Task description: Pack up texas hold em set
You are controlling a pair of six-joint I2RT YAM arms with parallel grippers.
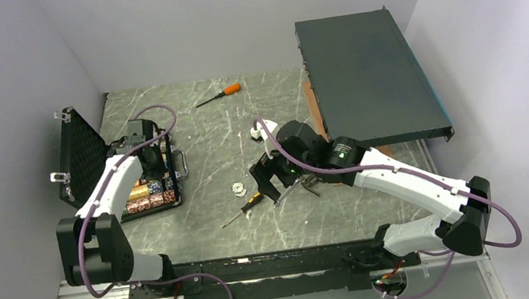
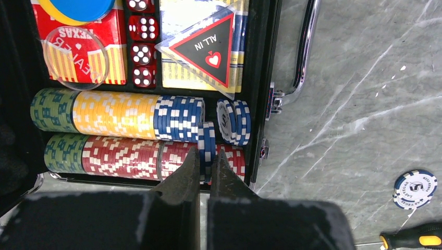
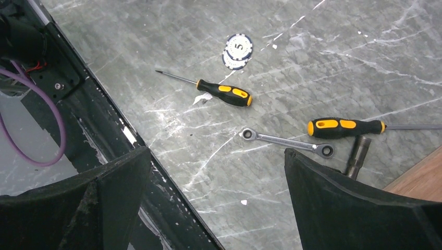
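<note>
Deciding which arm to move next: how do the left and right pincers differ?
The left pincer is shut on a few blue chips; the right pincer is wide open, empty. The left one sits over the case; the right one hangs over the table near screwdrivers. Both point down.

White arm shells (image 1: 408, 178), black joints (image 1: 100, 247), looping purple cables (image 3: 61, 133), scuffed matte-black fingers (image 2: 180, 179).

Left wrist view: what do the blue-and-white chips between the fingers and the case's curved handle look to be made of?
The blue-and-white striped poker chips look like moulded plastic or clay composite, matte: dull edges, inlaid colour blocks. The curved bar handle on the black case looks like polished, probably chromed metal: mirror-bright highlights along it.
</note>
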